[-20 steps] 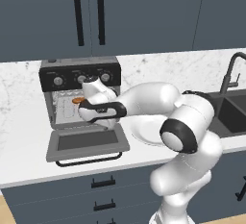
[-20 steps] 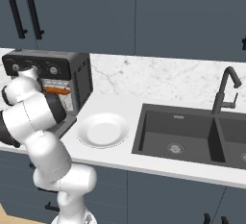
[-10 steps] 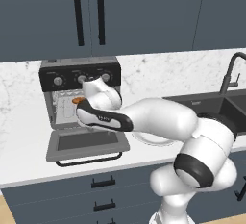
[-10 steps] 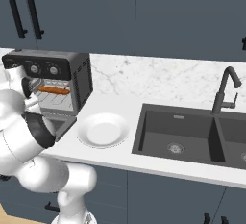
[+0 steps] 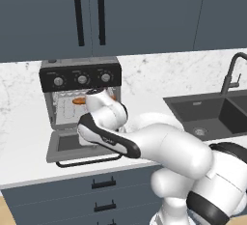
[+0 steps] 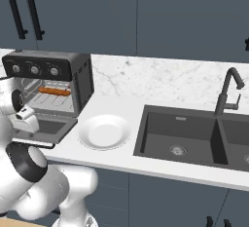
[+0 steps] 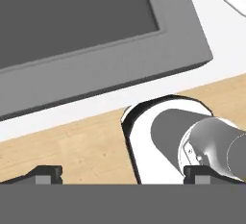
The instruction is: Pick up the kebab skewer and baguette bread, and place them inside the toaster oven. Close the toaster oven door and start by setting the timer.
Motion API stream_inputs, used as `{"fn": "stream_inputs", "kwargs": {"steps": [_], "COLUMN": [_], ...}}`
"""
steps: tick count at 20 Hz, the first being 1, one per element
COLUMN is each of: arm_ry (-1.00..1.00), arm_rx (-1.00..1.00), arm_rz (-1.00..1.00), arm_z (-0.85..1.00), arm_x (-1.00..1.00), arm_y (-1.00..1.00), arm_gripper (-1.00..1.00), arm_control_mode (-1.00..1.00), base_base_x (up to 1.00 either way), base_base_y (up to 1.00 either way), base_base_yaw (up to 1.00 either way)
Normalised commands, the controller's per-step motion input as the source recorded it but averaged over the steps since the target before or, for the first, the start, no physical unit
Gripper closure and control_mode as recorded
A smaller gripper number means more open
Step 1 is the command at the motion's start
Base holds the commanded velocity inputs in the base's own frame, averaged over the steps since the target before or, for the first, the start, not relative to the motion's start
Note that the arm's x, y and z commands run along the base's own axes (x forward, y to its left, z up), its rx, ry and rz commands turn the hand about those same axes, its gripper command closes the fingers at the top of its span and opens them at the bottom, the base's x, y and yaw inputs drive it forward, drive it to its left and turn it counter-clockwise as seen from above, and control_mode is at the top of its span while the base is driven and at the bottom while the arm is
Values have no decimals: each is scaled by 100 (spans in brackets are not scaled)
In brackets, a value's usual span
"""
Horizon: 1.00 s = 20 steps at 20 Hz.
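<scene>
Withdrawn from the toaster oven (image 6: 48, 92), our hand (image 7: 122, 177), fingers apart and empty, hangs over the toaster oven door (image 7: 96, 40); closing comes next.

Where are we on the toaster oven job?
Done: orange food lies on the rack inside the toaster oven; skewer and bread can't be told apart. In hand: nothing, the claw is open by the dropped toaster oven door. Left: shut door, set timer.

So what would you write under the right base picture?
Boxy dark grey toaster oven with door dropped open, orange-brown food on its rack, round white plate beside.
</scene>
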Motion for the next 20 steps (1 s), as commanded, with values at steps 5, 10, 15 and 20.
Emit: {"fn": "stream_inputs", "kwargs": {"steps": [5,10,15,20], "arm_ry": [0,0,0,0], "arm_rx": [0,2,3,3], "arm_rz": [18,12,8,6], "arm_z": [-20,-23,-40,-36], "arm_x": [-23,0,0,2], "arm_y": [0,14,36,29], "arm_gripper": [-100,-100,-100,-100], "arm_control_mode": [-100,-100,-100,-100], "base_base_x": [0,0,0,0], "base_base_y": [0,0,0,0], "base_base_yaw": [0,0,0,0]}}
